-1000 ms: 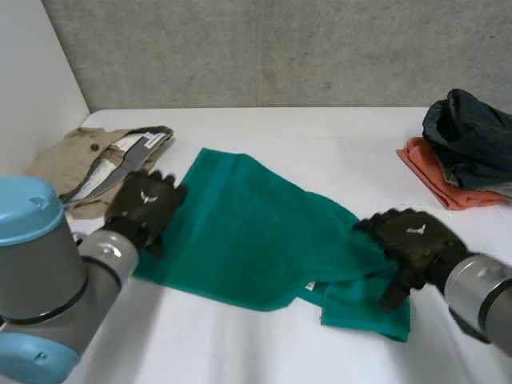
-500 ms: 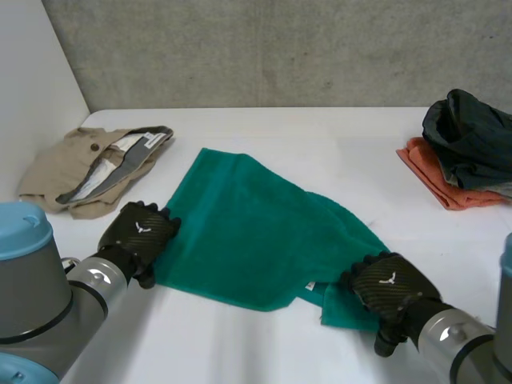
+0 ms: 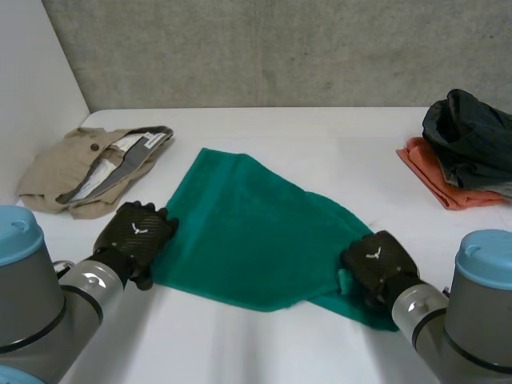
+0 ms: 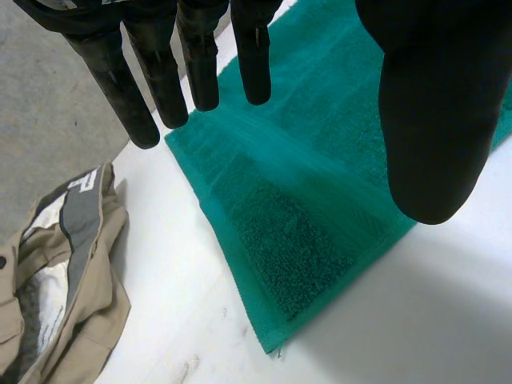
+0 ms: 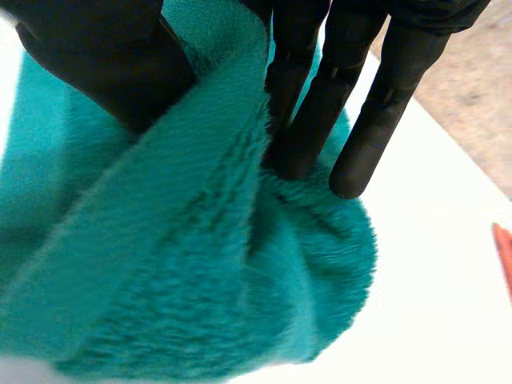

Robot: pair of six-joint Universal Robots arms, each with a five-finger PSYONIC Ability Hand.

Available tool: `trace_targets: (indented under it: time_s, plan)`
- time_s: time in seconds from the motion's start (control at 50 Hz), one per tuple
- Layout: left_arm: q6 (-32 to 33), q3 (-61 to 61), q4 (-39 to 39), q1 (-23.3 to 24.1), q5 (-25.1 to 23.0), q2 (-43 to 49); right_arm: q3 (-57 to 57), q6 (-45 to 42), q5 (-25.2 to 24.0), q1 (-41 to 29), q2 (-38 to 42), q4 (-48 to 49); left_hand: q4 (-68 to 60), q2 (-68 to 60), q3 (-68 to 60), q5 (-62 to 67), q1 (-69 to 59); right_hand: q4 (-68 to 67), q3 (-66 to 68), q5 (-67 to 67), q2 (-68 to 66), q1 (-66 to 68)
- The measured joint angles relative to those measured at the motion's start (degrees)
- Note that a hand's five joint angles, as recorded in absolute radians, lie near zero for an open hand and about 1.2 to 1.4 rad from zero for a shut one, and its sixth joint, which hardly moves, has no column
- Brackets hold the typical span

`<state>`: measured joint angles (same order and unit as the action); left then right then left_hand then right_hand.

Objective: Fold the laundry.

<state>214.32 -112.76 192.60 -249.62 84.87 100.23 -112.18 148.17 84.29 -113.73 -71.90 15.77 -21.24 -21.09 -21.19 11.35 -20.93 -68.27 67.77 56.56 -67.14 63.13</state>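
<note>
- We see the green towel (image 3: 256, 228) lying mostly flat in the middle of the white table (image 3: 336, 132). One corner points to the far side, and its near right end is bunched up.
- Our left hand (image 3: 138, 232) is at the towel's near left edge, close to the corner.
- In the left wrist view its fingers (image 4: 200, 64) are straight and held apart from the thumb, over the towel's border strip. They grasp nothing, and we cannot tell whether the fingertips touch the cloth.
- Our right hand (image 3: 374, 264) is on the towel's bunched near right end.
- In the right wrist view a thick fold of the towel rises between the thumb and the fingers (image 5: 320, 104), which are pinching it.
- A beige garment (image 3: 88, 168) lies crumpled at the far left of the table. It is beyond the left hand and apart from the towel.
- At the far right a dark garment (image 3: 468, 132) is heaped on an orange cloth (image 3: 428, 172), well apart from the towel.
</note>
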Motion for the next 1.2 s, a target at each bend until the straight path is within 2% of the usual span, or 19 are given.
trace_targets:
  time_s: [0.18, 0.38, 0.48, 0.56, 0.7, 0.82, 0.9, 0.94, 1.0, 1.1, 1.2]
  plan:
    - [-0.4, -3.3, -0.7, -0.1, -0.1, -4.2, 4.9, 1.8, 1.1, -0.2, -8.6, -0.9, 6.0, 5.5, 5.6, -6.5, 5.2, -0.2, 0.1, 0.0, 0.0, 0.0]
    - [-0.7, -4.7, -0.2, -0.1, -0.1, -3.6, 16.3, 17.1, -1.4, -2.3, -20.6, -5.5, 6.9, 6.4, 6.3, -7.4, 5.8, -0.2, 0.1, 0.0, 0.0, 0.0]
    - [-2.9, -2.9, 1.4, 0.8, 0.1, -0.9, 20.6, 22.8, -4.2, -2.5, -24.7, -6.9, 7.4, 6.8, 6.8, -7.9, 5.8, -0.2, 0.1, 0.0, 0.0, 0.0]
    - [-7.5, 0.2, 2.4, 3.2, 0.5, 3.2, 23.8, 26.7, -5.9, -2.5, -27.7, -7.6, 7.4, 6.8, 6.8, -7.9, 5.8, -0.2, 0.1, 0.0, 0.0, 0.0]
    - [-12.8, 4.6, 2.6, 7.1, 0.8, 9.3, 27.5, 30.1, -6.2, -2.6, -28.8, -7.8, 7.4, 6.8, 6.8, -7.9, 5.8, -0.2, 0.1, 0.0, 0.0, 0.0]
    - [-13.7, 8.1, 3.4, 9.3, 2.4, 13.3, 29.2, 32.1, -6.1, -2.6, -29.1, -8.0, 7.0, 6.5, 6.6, -7.5, 5.6, -0.2, 0.1, 0.0, 0.0, 0.0]
    - [-13.6, 10.8, 4.1, 10.0, 5.4, 15.9, 29.8, 32.9, -6.0, -2.5, -29.7, -8.2, 0.4, 0.0, 0.5, -0.4, -0.8, -0.2, 0.4, 0.0, 0.0, 0.0]
    - [-13.5, 12.2, 4.6, 10.2, 7.3, 17.2, 30.0, 33.1, -6.0, -2.4, -30.0, -8.6, -20.7, -20.8, -20.4, 20.2, -24.8, -0.2, 0.4, 0.0, 0.0, 0.0]
    - [-13.4, 14.0, 5.6, 10.3, 10.5, 18.5, 30.0, 33.0, -6.1, -2.0, -30.2, -9.8, -44.2, -44.1, -43.7, 43.3, -44.4, -0.2, 0.4, 0.0, 0.0, 0.0]
    - [-13.1, 14.7, 7.4, 10.1, 14.4, 16.8, 29.6, 31.4, -6.6, -0.8, -29.7, -13.3, -47.2, -46.9, -46.7, 44.6, -44.4, -0.2, 0.4, 0.0, 0.0, 0.0]
    - [-12.5, 12.1, 8.2, 8.6, 15.9, 7.2, 28.8, 25.8, -7.8, 3.0, -26.9, -18.6, -47.2, -47.0, -46.8, 44.6, -44.4, -0.2, 0.4, 0.0, 0.0, 0.0]
